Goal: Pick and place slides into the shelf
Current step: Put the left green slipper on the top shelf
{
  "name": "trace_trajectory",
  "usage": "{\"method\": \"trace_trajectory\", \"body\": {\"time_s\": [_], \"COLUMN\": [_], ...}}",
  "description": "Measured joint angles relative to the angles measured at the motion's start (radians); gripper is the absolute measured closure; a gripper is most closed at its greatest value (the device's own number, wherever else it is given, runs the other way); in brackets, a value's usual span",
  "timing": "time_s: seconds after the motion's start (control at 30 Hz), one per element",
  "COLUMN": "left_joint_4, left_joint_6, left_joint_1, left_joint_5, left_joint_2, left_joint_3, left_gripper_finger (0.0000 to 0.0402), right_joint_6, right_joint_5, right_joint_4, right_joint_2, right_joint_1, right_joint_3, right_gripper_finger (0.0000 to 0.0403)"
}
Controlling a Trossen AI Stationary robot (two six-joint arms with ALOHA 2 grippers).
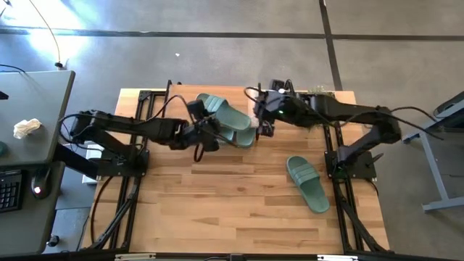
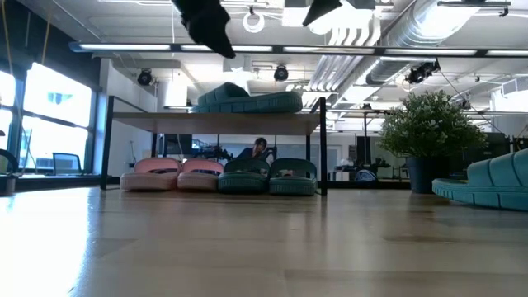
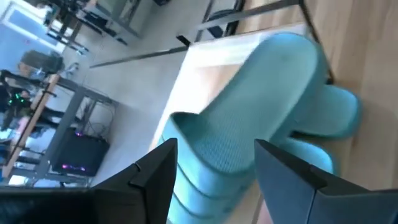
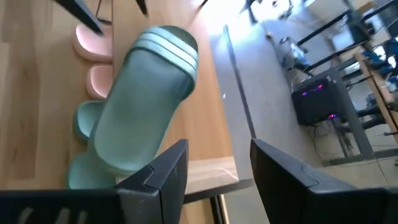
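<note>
One dark green slide (image 1: 226, 119) lies sole down and askew on the shelf's plank top (image 2: 214, 122). It also shows in the low view (image 2: 247, 101), the left wrist view (image 3: 249, 118) and the right wrist view (image 4: 146, 99). Under the plank stand a pink pair (image 2: 175, 175) and a green pair (image 2: 268, 176). Another green slide (image 1: 308, 183) lies on the table near the right arm's base. My left gripper (image 3: 216, 146) is open and hovers over the left end of the top slide (image 1: 205, 136). My right gripper (image 4: 219, 146) is open above its right end (image 1: 265, 127).
The shelf stands at the table's far edge, with thin black posts (image 2: 322, 144) at its ends. Bare wood (image 1: 217, 203) stretches across the near half of the table. A potted plant (image 2: 429, 132) and office furniture show in the room beyond.
</note>
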Motion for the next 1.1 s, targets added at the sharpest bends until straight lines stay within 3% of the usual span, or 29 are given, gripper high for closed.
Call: {"method": "trace_trajectory", "body": {"time_s": [0.27,0.4,1.1], "left_joint_4": [0.014,0.023,0.017], "left_joint_6": [0.033,0.051,0.169], "left_joint_1": [0.071,0.077,0.105], "left_joint_5": [0.038,-0.011,-0.219], "left_joint_2": [0.082,0.119,0.154], "left_joint_3": [0.0,0.0,-0.001], "left_gripper_finger": [0.0207,0.0211,0.0244], "right_joint_6": [0.067,0.095,0.107], "right_joint_5": [0.014,0.022,0.013], "right_joint_4": [0.151,0.161,0.186], "right_joint_2": [-0.194,-0.25,-0.275], "right_joint_1": [0.014,0.014,0.023], "right_joint_3": [-0.262,-0.317,-0.333], "right_gripper_finger": [0.0238,0.0238,0.0238]}}
